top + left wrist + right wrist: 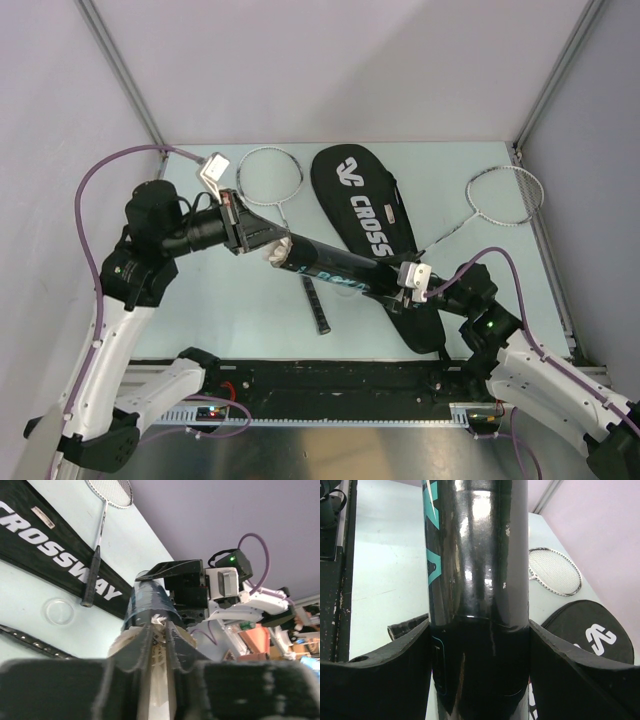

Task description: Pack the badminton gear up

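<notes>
My left gripper (266, 243) is shut on a white feather shuttlecock (160, 652) and holds it at the open mouth of the black tube (335, 268). My right gripper (399, 286) is shut on the tube's other end (477, 580) and holds it lifted over the table. The black CROSSWAY bag (367, 210) lies flat at mid-table. One silver racquet (272, 176) lies at the back left, its black handle (317, 305) near the front. The other racquet (506, 195) lies at the back right, its handle resting on the bag. No second shuttlecock shows.
A clear round lid (59, 611) lies on the table beside the bag (50, 540). Grey walls with metal posts close the back and sides. A black rail (330, 380) runs along the near edge.
</notes>
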Motion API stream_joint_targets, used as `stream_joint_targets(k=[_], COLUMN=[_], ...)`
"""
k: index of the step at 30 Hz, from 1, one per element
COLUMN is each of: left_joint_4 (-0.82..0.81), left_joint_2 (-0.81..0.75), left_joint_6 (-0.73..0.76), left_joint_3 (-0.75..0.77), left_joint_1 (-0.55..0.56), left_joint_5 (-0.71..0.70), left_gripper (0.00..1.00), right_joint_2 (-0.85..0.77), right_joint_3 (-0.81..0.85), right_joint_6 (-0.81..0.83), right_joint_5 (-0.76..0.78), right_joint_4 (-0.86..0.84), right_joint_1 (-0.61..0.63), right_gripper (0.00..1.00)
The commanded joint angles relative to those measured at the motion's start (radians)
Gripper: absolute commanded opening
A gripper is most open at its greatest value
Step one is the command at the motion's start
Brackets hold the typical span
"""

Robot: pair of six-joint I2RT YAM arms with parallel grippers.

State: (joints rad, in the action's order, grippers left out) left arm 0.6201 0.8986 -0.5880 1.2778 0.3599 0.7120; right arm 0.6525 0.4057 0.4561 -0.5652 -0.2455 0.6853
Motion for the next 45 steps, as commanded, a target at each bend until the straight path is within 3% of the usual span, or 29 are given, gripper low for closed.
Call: stream_joint_targets(k=[1, 3, 6, 18, 27, 30, 33, 38, 41, 45], left_joint_4=[-0.011, -0.011, -0.011, -0.032, -0.039, -0.039, -0.039, -0.035, -0.036, -0.035], left_joint_2=[-0.017, -0.022, -0.023, 0.014, 0.009, 0.015, 0.006, -0.025, -0.03, -0.011], left_joint_6=[0.007, 0.003, -0.004, -0.029, -0.019, 0.002, 0.03, 0.129, 0.149, 0.167], left_joint_3=[0.001, -0.012, -0.031, -0.057, -0.081, -0.072, -0.048, -0.008, 0.025, 0.09], left_joint_1=[0.005, 0.005, 0.007, 0.067, 0.071, 0.072, 0.069, 0.031, -0.037, -0.158], left_joint_5=[-0.024, -0.028, -0.035, -0.05, -0.037, -0.042, -0.062, -0.11, -0.093, -0.08], left_gripper=[0.09, 0.03, 0.0, 0.0, 0.02, 0.16, 0.47, 0.83, 0.96, 0.99], right_joint_2=[-0.014, -0.012, 0.004, 0.098, 0.14, 0.143, 0.136, 0.112, 0.085, 0.046], right_joint_3=[0.041, 0.041, 0.042, 0.063, 0.094, 0.094, 0.094, 0.085, 0.069, 0.059], right_joint_6=[0.005, -0.005, -0.04, -0.083, -0.098, -0.1, -0.106, -0.14, -0.148, -0.158], right_joint_5=[-0.034, -0.031, -0.022, -0.009, 0.015, 0.019, 0.023, 0.036, 0.057, 0.073], right_joint_4=[-0.11, -0.124, -0.17, -0.289, -0.269, -0.243, -0.198, -0.136, -0.114, -0.072], right_joint_1=[0.004, 0.001, 0.001, 0.031, 0.053, 0.06, 0.061, 0.066, 0.068, 0.066], right_gripper=[0.1, 0.09, 0.08, 0.07, 0.08, 0.07, 0.07, 0.08, 0.08, 0.08])
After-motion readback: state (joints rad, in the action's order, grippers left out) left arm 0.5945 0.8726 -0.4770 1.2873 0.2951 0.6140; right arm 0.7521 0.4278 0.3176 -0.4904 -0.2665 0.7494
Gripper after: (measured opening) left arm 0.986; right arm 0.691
